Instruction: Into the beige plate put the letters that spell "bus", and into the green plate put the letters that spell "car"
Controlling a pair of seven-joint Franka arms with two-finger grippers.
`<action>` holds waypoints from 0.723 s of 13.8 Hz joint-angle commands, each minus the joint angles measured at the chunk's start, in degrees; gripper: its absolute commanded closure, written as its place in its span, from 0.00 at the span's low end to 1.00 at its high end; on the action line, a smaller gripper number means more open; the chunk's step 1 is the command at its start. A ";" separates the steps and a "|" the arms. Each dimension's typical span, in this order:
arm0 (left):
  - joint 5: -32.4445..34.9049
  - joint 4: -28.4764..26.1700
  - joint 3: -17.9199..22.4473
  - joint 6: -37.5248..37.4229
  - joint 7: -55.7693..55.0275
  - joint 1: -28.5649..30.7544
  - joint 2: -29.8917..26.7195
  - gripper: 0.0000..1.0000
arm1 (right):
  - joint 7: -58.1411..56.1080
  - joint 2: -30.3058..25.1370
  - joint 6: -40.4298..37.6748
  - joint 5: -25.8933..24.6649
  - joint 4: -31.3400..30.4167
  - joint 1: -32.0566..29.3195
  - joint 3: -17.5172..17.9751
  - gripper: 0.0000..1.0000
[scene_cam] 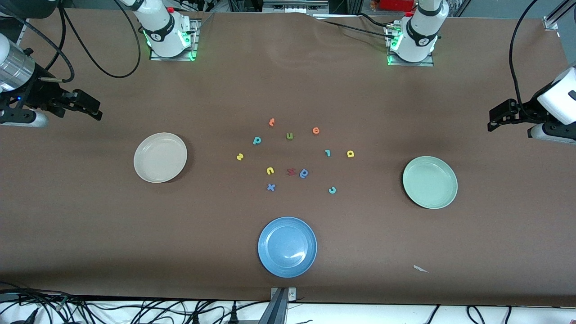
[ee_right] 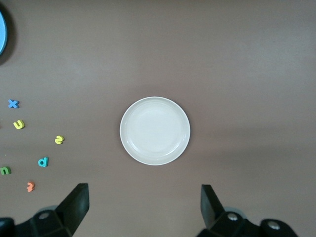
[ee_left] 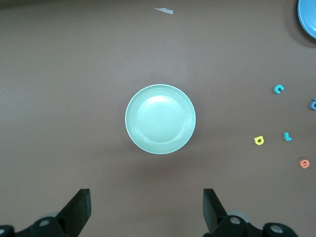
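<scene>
Letters are lying loose in a cluster at mid-table, none yet in a plate, so sorting is only starting. Teal b (scene_cam: 257, 140), yellow s (scene_cam: 240, 156) and yellow u (scene_cam: 270, 170) are sitting toward the beige plate (scene_cam: 160, 157); teal r (scene_cam: 328, 153), yellow a (scene_cam: 350, 154) and teal c (scene_cam: 332, 190) toward the green plate (scene_cam: 429, 182). Each plate is standing off to its own arm's end, probably to keep reaches short. Right gripper (ee_right: 142, 210) is hovering wide open and empty over the beige plate, left gripper (ee_left: 146, 210) likewise over the green one. Both arms are largely being cut off at the front view's edges.
</scene>
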 commanded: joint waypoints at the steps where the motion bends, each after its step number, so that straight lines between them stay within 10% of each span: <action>1: 1.57 0.00 0.07 -0.81 0.86 -0.33 -0.79 0.00 | 1.10 -0.10 -0.13 -1.02 -0.04 1.01 -0.11 0.00; 10: 1.66 0.00 0.07 -0.72 0.86 -0.33 -0.79 0.00 | 0.75 -0.10 -0.48 -1.02 0.40 1.02 -0.11 0.00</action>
